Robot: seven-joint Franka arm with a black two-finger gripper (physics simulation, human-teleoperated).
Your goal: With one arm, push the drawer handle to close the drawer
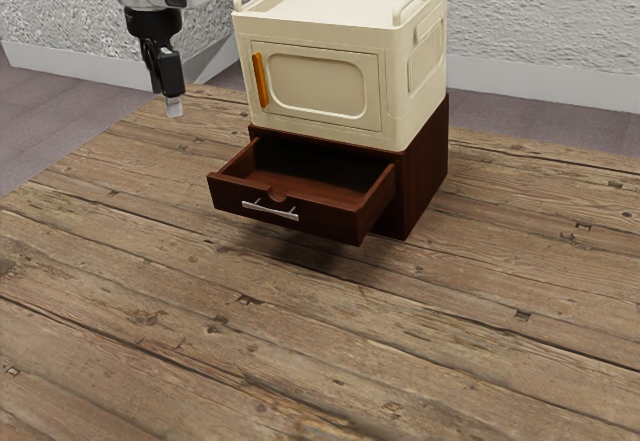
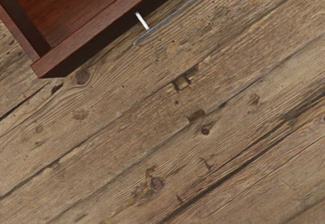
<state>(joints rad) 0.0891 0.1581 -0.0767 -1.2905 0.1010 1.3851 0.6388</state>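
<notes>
see reddish-brown wood drawer pulled open, slim silvery bar handle across its front.
find black gripper between ten and eleven o'clock from the handle, exterior view; cannot tell if clenched or released.

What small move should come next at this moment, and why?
Probably lower the black two-finger gripper toward a spot facing the slim silver bar handle: the reddish-brown wooden drawer stands open, and the gripper hangs higher, toward the exterior view's left, clear of the handle.
</notes>
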